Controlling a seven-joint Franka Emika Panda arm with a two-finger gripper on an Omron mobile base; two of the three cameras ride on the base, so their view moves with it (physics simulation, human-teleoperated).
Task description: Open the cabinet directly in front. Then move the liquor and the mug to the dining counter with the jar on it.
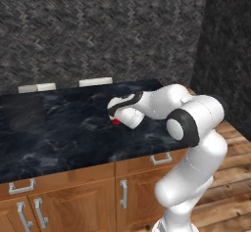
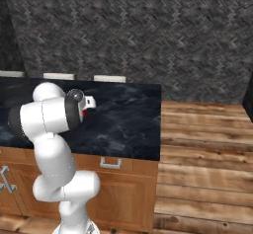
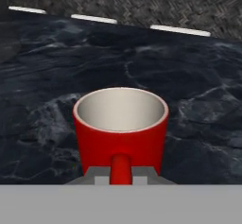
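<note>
Mug: small red mug with a whitish inside and a side handle (image 3: 121,133) is sitting upright right in front of the end effector, its handle pointing back between the two fingertips; in the left base view a sliver of red (image 1: 116,121) is peeking out under the white hand.
End effector: two-finger end effector (image 3: 121,176) is clamping together on the mug's handle, fingers (image 3: 97,176) pressing it from either side.
Tabletop: long black marbled tabletop over brown wooden cabinet fronts with silver handles (image 1: 59,138) is lying beneath the mug; whether the mug's base is touching it or hanging just above cannot be told.
Arm: white arm with dark joints (image 2: 52,117) is reaching over the tabletop's near edge, holding the mug above the middle of the slab's right part.
Progress: judging by the grasp and the surface below, the mug is arriving at the dining tabletop, so this looks like the late part of the job.
Remaining: the mug is not yet released; setting it down and opening the fingers is what seems left here.
Unknown: the liquor bottle, the jar and the wall cabinet cannot be judged from these views.
</note>
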